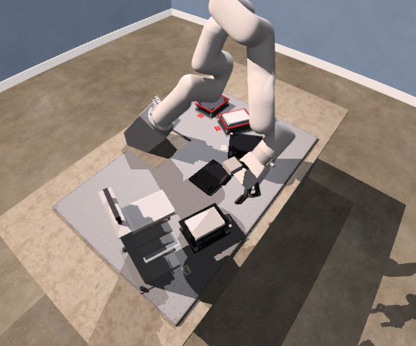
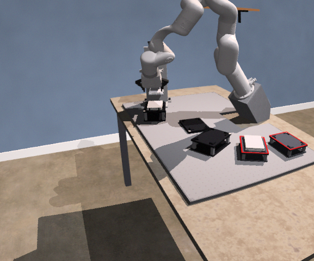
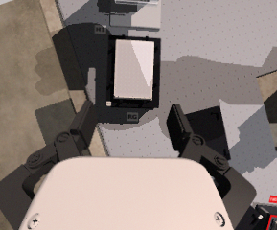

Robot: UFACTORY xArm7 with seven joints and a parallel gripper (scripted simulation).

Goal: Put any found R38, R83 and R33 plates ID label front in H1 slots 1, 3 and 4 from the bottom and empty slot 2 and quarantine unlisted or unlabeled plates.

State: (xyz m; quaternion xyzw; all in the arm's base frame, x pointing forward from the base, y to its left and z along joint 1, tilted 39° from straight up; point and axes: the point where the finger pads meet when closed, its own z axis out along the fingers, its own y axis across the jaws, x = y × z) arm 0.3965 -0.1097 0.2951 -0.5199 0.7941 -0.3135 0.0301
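Observation:
A white plate [image 3: 133, 69] [image 1: 205, 223] lies flat on the black regrip nest RG, right next to the plate hotel H1 [image 1: 140, 223]. It also shows in the exterior view [image 2: 154, 105]. My gripper [image 3: 132, 111] is open and empty. It hangs above the deck edge just short of the RG nest, fingers pointing down, apart from the plate. It also shows in the top view [image 1: 246, 193]. The hotel has a white top, and I can see a light plate edge on a lower shelf [image 1: 159, 253]. No plate ID is readable in these views.
A flat black nest [image 1: 210, 176] lies empty mid-deck. A raised black nest [image 2: 210, 138] stands empty beyond it. One red-rimmed quarantine nest [image 2: 253, 143] holds a white plate; the other [image 2: 287, 141] is empty. The arm's base [image 1: 144, 130] stands at the back.

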